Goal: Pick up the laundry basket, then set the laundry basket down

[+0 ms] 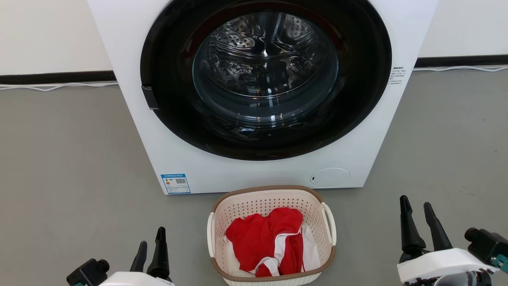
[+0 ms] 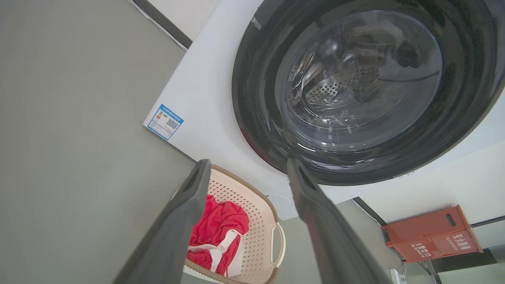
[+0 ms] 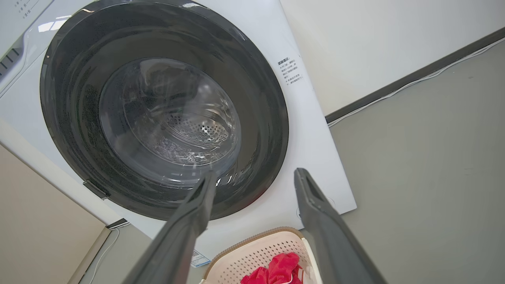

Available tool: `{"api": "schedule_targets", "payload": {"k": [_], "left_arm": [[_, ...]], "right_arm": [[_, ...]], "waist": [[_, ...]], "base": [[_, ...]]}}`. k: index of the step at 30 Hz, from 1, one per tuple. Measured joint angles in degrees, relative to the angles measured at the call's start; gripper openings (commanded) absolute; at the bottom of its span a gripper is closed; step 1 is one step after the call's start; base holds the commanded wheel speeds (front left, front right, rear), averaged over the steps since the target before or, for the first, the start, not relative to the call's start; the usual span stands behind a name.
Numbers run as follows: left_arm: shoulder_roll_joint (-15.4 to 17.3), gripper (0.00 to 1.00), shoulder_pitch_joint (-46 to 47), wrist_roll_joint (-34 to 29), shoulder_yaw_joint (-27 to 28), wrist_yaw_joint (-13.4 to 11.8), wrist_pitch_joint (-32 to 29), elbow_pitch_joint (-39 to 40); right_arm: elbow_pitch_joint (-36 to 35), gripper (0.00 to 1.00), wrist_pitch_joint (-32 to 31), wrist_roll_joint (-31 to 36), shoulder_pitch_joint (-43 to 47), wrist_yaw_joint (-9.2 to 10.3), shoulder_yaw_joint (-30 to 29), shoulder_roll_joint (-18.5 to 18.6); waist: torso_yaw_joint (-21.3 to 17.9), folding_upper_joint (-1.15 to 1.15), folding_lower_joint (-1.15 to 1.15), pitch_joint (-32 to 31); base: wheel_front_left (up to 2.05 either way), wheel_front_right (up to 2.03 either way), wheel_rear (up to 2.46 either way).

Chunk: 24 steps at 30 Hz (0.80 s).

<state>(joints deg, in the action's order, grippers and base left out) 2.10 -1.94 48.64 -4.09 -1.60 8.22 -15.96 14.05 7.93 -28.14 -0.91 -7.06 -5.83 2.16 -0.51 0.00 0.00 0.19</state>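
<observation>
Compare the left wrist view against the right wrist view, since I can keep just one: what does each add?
Left wrist view adds an orange-red rectangular box by the wall. Right wrist view adds the white front-loading washing machine's grey slotted top-corner panel. Both share that machine's dark round door, the cream perforated plastic laundry basket holding red-and-white cloth, and the grey floor.

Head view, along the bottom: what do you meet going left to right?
The left gripper, dark two-fingered, open → the cream perforated plastic laundry basket with brown rim, red-and-white cloth inside → the right gripper, open.
</observation>
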Motion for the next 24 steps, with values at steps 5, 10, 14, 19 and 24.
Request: {"api": "schedule_targets", "payload": {"k": [5,10,14,19,24], "left_arm": [[0.03,1.0,0.0,-3.04,-0.47,-0.42,0.73,0.23],[0.04,1.0,0.0,-5.63,-0.67,-0.56,1.46,0.3],[0.1,1.0,-0.01,-7.67,-0.82,-0.92,2.01,0.31],[0.13,1.0,-0.02,-10.96,-1.11,-1.0,2.89,0.56],[0.18,1.0,-0.05,-14.58,-1.38,-1.44,3.65,0.88]], "right_arm": [[-0.03,1.0,0.68,3.37,0.0,0.0,0.0,0.0],[-0.04,1.0,1.25,6.15,0.0,0.0,0.0,0.0],[-0.04,1.0,2.0,8.11,0.01,0.0,-0.07,0.01],[0.0,1.0,2.89,11.06,0.01,0.0,-0.12,0.01],[0.03,1.0,3.64,14.39,0.01,-0.01,-0.19,0.01]], "waist": [[0.01,0.0,0.0,0.03],[-0.01,0.0,0.0,0.01],[-0.03,0.0,0.0,-0.06],[-0.06,0.0,0.0,-0.08],[-0.13,0.0,0.0,0.01]], "base": [[0.0,0.0,0.0],[0.0,0.0,0.0],[0.0,0.0,0.0],[0.0,0.0,0.0],[0.0,0.0,0.0]]}}
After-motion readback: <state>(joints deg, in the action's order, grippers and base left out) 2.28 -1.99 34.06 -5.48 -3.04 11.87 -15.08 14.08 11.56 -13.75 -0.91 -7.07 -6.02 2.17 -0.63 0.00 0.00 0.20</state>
